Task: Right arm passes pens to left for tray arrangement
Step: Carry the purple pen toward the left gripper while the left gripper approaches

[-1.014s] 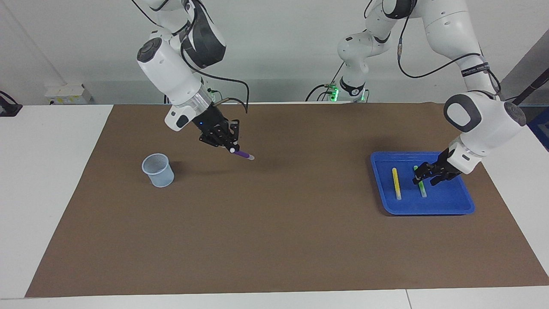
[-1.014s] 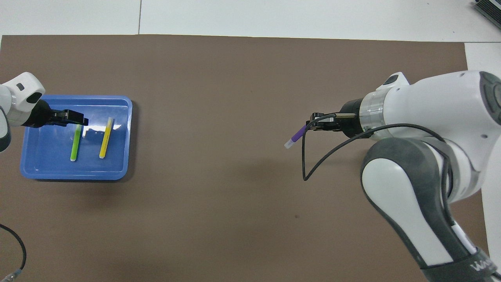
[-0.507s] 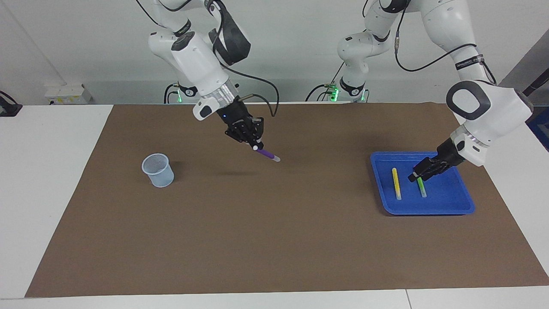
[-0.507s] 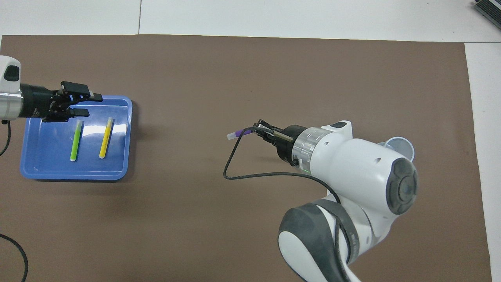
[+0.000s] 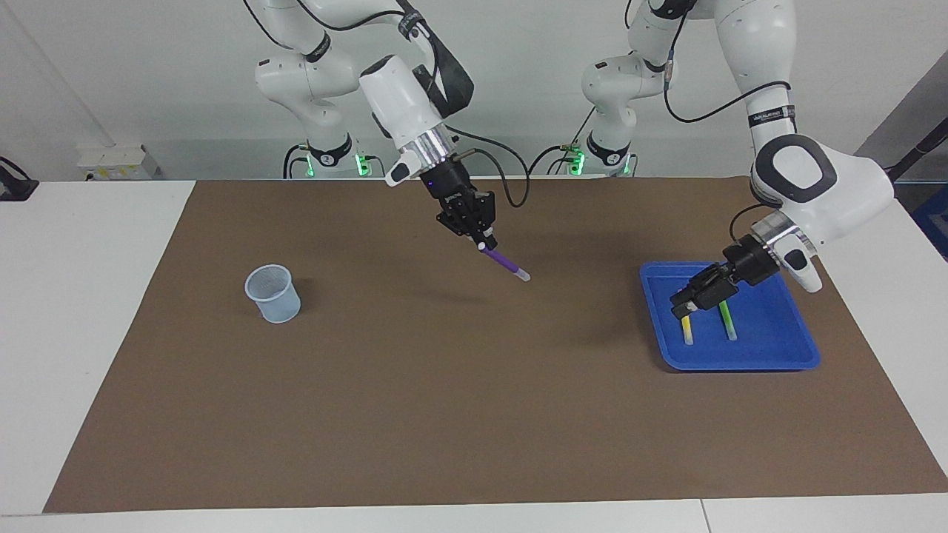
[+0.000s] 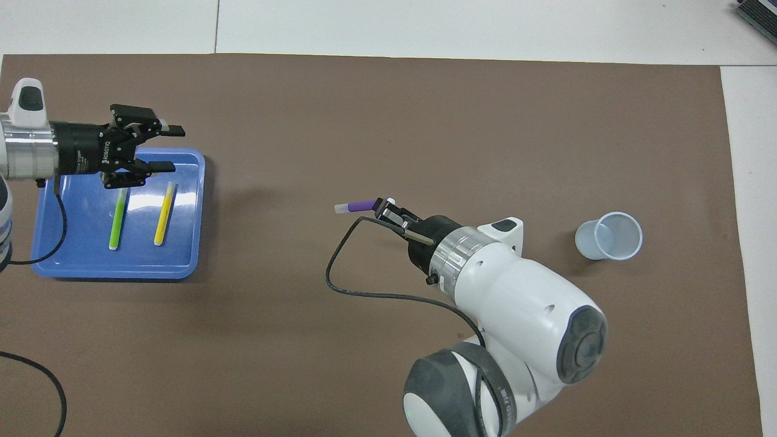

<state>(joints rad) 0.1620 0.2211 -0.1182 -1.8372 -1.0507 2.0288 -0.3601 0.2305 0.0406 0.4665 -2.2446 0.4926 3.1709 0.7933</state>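
My right gripper [image 5: 481, 240] hangs over the middle of the brown mat [image 5: 444, 414], its jaws clamped on the purple pen [image 5: 505, 262], whose whitish tip slants down toward the left arm's end of the table [image 5: 89, 311]. My left gripper [image 5: 685, 303] hovers over the blue tray [image 5: 770, 355], jaws spread apart and holding nothing. The yellow pen [image 6: 164, 213] and green pen [image 6: 118, 220] lie side by side in the tray. A small cup [image 5: 273, 294] stands toward the right arm's end.

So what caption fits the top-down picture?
Right pincer carries purple pen toward open left pincer over blue tray.
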